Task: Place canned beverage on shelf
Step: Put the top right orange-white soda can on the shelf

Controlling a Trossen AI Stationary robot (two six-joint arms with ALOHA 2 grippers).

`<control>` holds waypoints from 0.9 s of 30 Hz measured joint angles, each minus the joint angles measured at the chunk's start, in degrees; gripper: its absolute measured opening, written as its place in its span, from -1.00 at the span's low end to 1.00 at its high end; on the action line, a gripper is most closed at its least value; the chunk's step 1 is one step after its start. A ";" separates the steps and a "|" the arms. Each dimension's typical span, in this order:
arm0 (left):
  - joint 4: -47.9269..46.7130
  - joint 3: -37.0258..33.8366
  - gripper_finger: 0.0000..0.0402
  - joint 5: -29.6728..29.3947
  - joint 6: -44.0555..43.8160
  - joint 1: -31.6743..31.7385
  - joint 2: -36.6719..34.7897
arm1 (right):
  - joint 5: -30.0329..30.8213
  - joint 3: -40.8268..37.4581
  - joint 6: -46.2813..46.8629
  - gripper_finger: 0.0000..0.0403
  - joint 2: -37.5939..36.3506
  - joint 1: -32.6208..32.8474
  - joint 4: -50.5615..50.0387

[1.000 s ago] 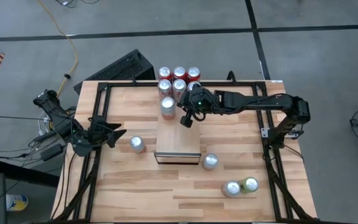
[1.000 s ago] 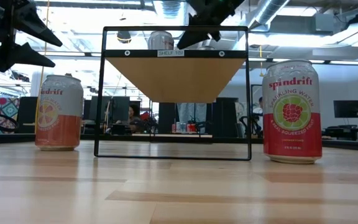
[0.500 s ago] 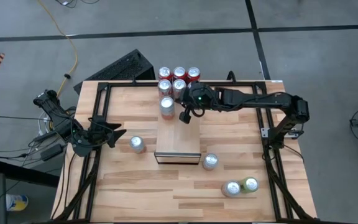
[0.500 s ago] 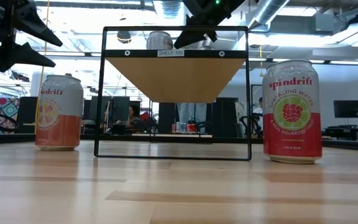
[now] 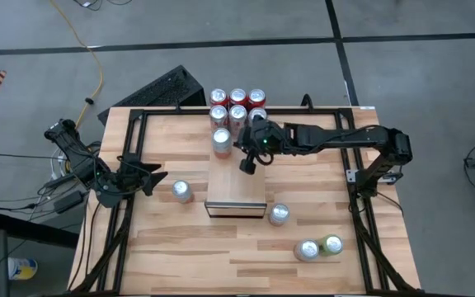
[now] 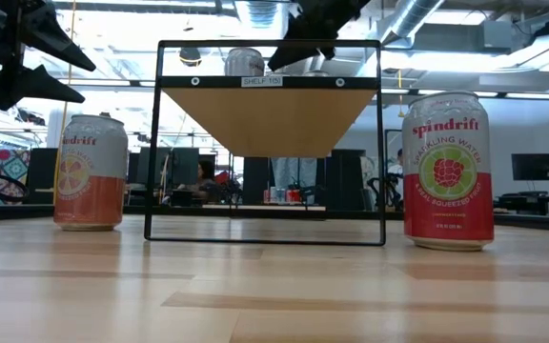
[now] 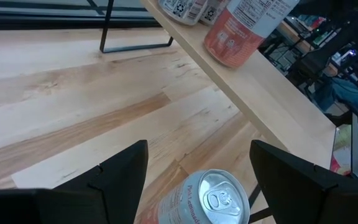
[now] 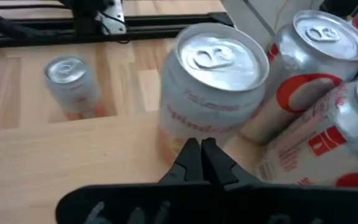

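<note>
The shelf [image 5: 236, 186] stands mid-table, and an orange-and-white can [image 5: 222, 140] stands upright on its far end. My right gripper [image 5: 247, 166] hovers shut above the shelf top, just right of that can [image 8: 213, 93]. I see no touch between them. In the low view it [image 6: 276, 65] hangs beside the can [image 6: 244, 61]. My left gripper [image 5: 157, 177] waits open near the table's left edge. Another can [image 7: 207, 199] stands upright on the table just ahead of its spread fingers [image 7: 123, 180], apart from them.
Several cans [image 5: 237, 106] are clustered on the shelf's far end behind the orange-and-white can. A can [image 5: 279, 214] stands near the shelf's front right corner, and two more cans [image 5: 318, 247] stand toward the near right. Black frame rails [image 5: 130, 140] line the table's sides.
My right gripper, still shut, has drifted a little toward the far edge and then come back toward the near edge above the shelf. The orange-and-white can on the shelf has shifted slightly to the left.
</note>
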 joint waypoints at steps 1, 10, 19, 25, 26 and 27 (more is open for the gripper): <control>-0.01 0.00 0.34 0.00 -0.01 0.01 0.01 | 0.00 0.00 -0.02 -1.00 0.45 0.02 0.52; -0.06 0.00 0.34 -0.02 0.00 0.01 0.02 | 0.02 0.00 -1.31 -1.00 1.43 -1.60 2.95; -0.22 0.00 0.34 -0.20 0.02 0.02 0.02 | -0.95 0.00 -2.41 -1.00 1.50 -2.73 3.70; -0.25 0.00 0.34 -0.35 0.02 0.02 0.02 | -1.46 0.00 -2.99 -1.00 1.50 -2.73 5.04; -0.27 0.00 0.34 -0.35 0.03 0.01 0.02 | -1.45 0.00 -3.15 -1.00 1.50 -2.86 5.07; -0.27 0.00 0.34 -0.34 0.04 0.00 0.02 | -1.44 0.00 -3.18 -1.00 1.50 -3.01 5.08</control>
